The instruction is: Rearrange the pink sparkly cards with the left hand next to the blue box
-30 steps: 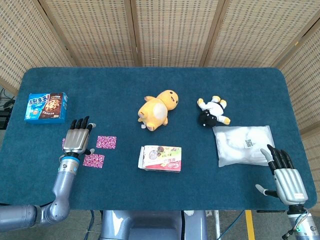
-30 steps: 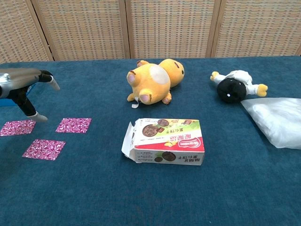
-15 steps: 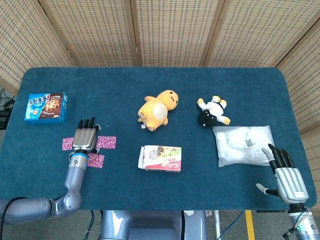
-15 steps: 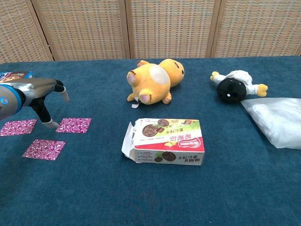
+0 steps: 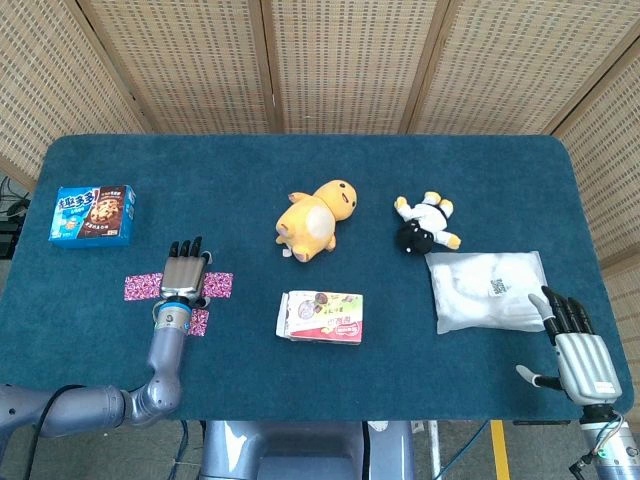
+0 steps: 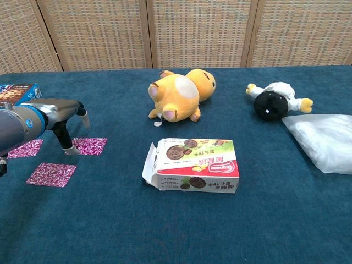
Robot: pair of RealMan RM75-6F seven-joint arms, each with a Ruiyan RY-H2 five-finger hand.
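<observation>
Left hand (image 5: 183, 277) empty, fingers spread, over the pink sparkly cards (image 6: 88, 146).

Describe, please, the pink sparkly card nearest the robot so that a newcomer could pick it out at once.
Start at the blue box at the table's far left, then come toward the robot, past the left hand. Three pink sparkly cards lie there: two side by side, and the nearest card alone in front of them. It is the only one lying clear of the hand and arm in the chest view.
</observation>
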